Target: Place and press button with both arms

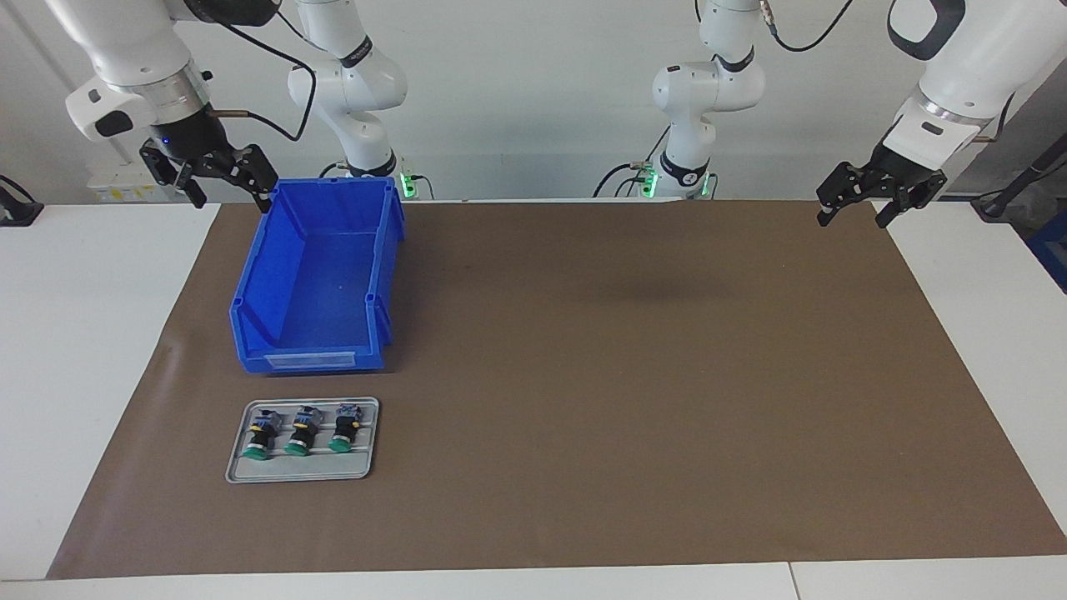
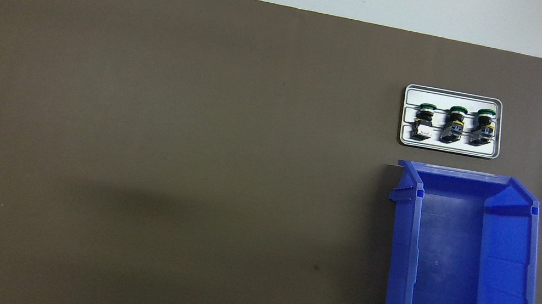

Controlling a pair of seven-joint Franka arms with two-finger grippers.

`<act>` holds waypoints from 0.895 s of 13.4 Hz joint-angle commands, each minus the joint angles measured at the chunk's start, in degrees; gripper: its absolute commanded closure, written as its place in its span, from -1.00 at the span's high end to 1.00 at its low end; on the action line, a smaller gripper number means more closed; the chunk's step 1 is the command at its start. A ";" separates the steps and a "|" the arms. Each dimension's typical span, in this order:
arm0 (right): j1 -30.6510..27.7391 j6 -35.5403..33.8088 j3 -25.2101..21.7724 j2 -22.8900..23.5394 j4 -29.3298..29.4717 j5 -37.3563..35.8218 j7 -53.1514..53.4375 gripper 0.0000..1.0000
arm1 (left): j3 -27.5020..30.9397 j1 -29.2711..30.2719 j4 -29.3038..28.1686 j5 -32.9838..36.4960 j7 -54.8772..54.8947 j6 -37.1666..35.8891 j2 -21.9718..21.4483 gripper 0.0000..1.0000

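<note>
Three buttons (image 1: 301,430) lie on their sides in a row, lower left of the facing view, upper right of the overhead view. Each has a round green cap, a black barrel with a yellow ring and a grey-blue block end, and they sit apart with the caps pointing away from the robots.

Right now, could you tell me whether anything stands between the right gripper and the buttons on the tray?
No: nothing stands between the raised, open right gripper and the tray holding the three buttons.

Facing and overhead cameras share mat (image 1: 583,375)
</note>
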 commanded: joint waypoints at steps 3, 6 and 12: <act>-0.29 0.32 0.32 -0.37 -0.23 -0.83 -0.71 1.00 | -0.16 0.33 -2.32 -0.13 -0.37 0.95 -1.87 1.00; -0.38 0.23 0.32 -0.37 -0.23 -0.83 -0.62 1.00 | -0.16 0.33 -2.32 -0.13 -0.37 0.95 -1.96 1.00; -0.38 0.23 0.32 -0.55 -0.75 -0.74 -0.44 1.00 | -0.16 0.33 -2.32 -0.13 -0.37 0.95 -1.87 1.00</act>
